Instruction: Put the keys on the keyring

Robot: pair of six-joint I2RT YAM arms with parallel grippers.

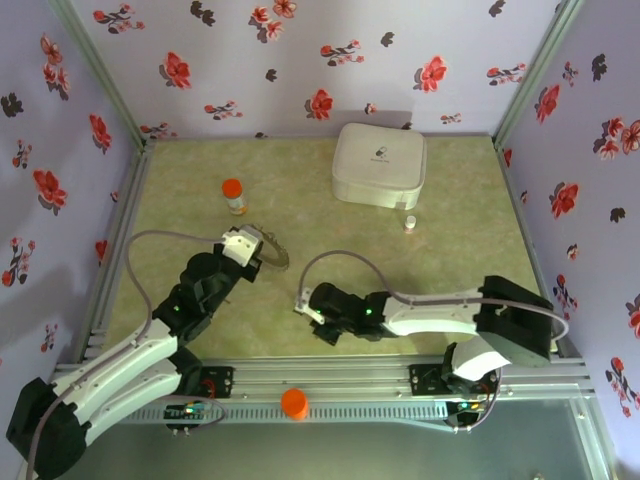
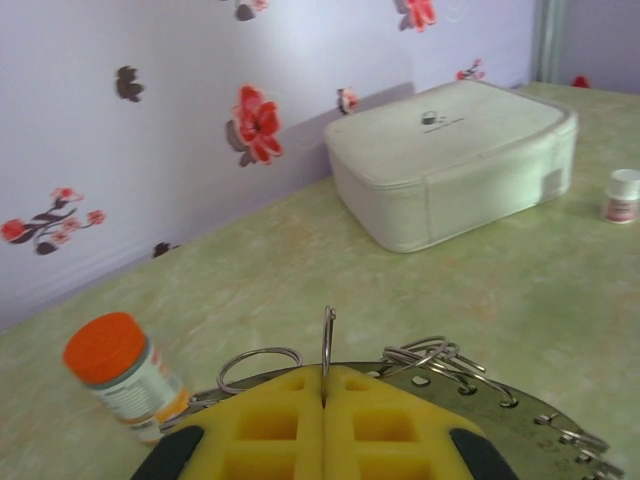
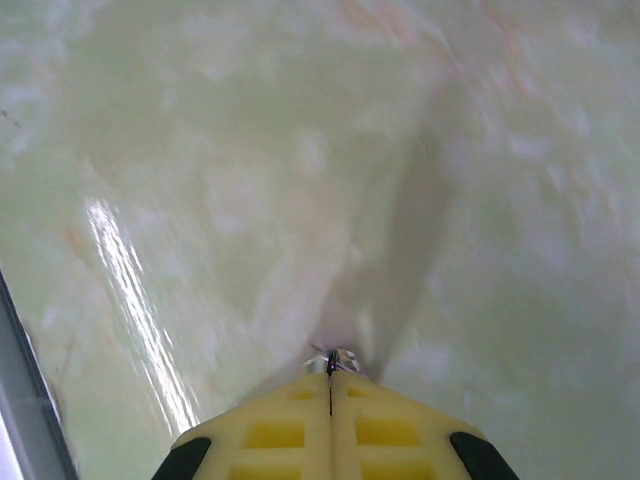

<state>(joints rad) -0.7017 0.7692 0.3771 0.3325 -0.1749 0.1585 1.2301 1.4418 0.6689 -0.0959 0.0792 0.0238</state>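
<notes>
Keyring (image 2: 327,338), key (image 3: 338,357): far from table (image 1: 450,290) edges

Right gripper (image 3: 331,372) at bottom centre, yellow pads (image 3: 270,435) pressed together, seam closed. Tiny metal piece (image 3: 340,357) pinched at tips, silvery with dark bit (too small to tell what it is). Tips low over pale green marbled table (image 3: 300,150). Shadow runs up-right from tips. Glare streak on left. Grey rail (image 3: 25,400) along bottom-left edge.
</notes>
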